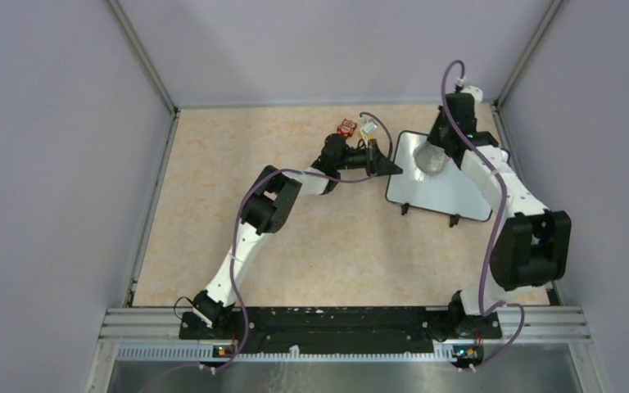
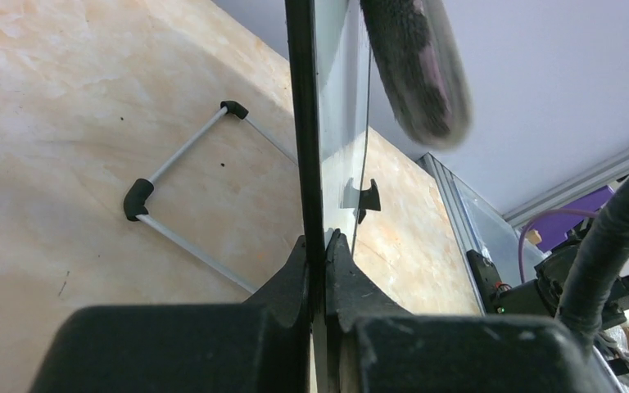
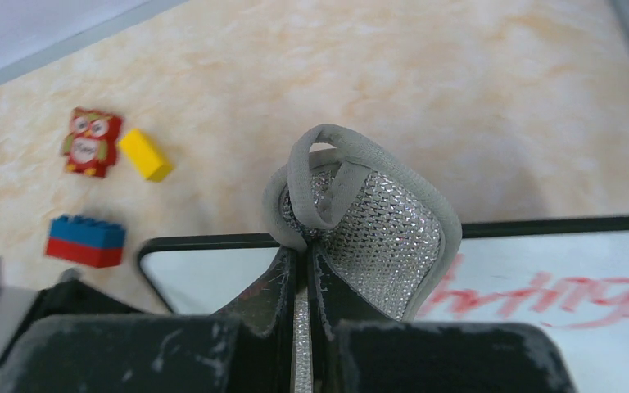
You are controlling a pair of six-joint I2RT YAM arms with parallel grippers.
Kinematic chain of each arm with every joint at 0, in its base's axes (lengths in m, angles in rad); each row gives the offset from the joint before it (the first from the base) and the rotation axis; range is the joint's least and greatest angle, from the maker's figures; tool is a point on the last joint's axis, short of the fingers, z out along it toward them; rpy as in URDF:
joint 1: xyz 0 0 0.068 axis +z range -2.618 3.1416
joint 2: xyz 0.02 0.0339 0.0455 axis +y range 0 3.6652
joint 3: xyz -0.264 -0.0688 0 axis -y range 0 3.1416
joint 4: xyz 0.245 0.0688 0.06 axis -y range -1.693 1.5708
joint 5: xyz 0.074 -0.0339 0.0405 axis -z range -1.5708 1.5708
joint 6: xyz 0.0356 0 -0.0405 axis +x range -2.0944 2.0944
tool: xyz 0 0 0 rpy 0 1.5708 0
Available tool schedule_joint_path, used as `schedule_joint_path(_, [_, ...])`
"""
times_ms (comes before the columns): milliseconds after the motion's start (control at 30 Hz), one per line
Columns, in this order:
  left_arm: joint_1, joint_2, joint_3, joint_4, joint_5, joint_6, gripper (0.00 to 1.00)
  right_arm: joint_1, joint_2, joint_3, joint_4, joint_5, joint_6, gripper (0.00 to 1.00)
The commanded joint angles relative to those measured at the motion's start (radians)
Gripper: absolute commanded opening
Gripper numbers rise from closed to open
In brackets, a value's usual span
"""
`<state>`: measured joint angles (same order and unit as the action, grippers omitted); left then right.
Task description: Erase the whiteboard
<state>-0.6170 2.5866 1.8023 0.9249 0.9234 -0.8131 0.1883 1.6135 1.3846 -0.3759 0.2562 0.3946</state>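
Observation:
The whiteboard (image 1: 446,190) stands tilted at the right of the table, white face in a thin black frame. My left gripper (image 1: 395,168) is shut on its left edge; in the left wrist view its fingers clamp the black frame (image 2: 304,164). My right gripper (image 1: 431,151) is shut on a grey glittery cloth (image 3: 377,221) and holds it over the board's upper left part. In the right wrist view red handwriting (image 3: 540,296) shows on the board (image 3: 213,274) to the right of the cloth. The cloth also shows blurred in the left wrist view (image 2: 418,70).
A red owl toy (image 3: 90,142), a yellow brick (image 3: 145,155) and a blue-and-red brick (image 3: 84,240) lie on the beige table to the left of the board. The board's wire stand (image 2: 182,209) rests on the table. Grey walls close in at right and back.

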Motion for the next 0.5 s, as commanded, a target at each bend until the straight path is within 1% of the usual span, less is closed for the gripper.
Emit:
schedule_joint_path(0, [0.002,-0.021,-0.02,-0.018,-0.011,0.134,0.0,-0.139,-0.114,-0.137,-0.017,0.091,0.004,0.0])
schedule_joint_path(100, [0.001,-0.022,-0.023,-0.016,-0.011,0.133,0.0,-0.173,-0.147,-0.175,-0.013,0.098,-0.011,0.0])
schedule_joint_path(233, [0.0,-0.023,-0.023,-0.016,-0.011,0.133,0.0,-0.154,-0.14,-0.148,-0.008,0.058,-0.031,0.0])
schedule_joint_path(333, [0.001,-0.022,-0.021,-0.015,-0.013,0.133,0.0,-0.072,-0.109,-0.099,-0.009,0.075,-0.046,0.0])
schedule_joint_path(467, [0.001,-0.021,-0.02,-0.018,-0.012,0.134,0.0,0.074,-0.034,-0.014,-0.024,0.102,-0.052,0.0])
